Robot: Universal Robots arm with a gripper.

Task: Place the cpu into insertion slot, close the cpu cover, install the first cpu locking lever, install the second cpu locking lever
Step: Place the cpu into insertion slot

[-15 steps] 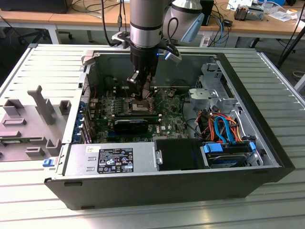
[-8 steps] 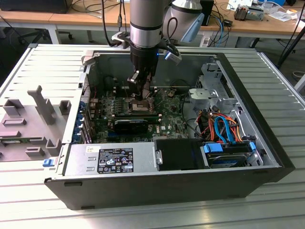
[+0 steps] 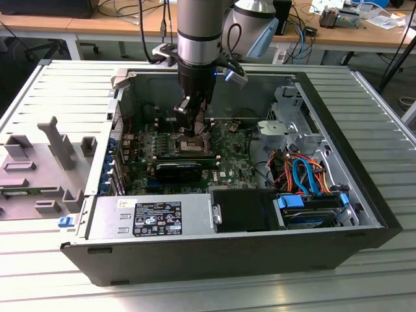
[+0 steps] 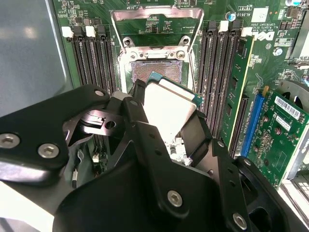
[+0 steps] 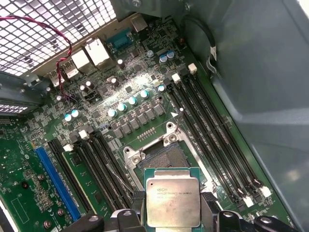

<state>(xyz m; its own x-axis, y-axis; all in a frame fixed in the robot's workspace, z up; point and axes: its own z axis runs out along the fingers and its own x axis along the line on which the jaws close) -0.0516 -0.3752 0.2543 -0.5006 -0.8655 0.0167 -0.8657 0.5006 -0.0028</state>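
I recorded the cpu [image 5: 173, 200] top as dull silver-grey metal, matt and faintly brushed, and the gripper [image 4: 167, 115] as matt black, plastic by its look, with bright metal screw heads [image 4: 48, 150]. The insertion slot [image 5: 161, 158] had a shiny silver metal rim round a dark grained centre; the cpu cover [image 4: 157, 11] was thin bare metal and the circuit board [image 4: 263, 63] glossy green. The case walls [image 5: 260, 72] were smooth grey sheet metal, the table [image 3: 377, 279] ribbed satin metal.
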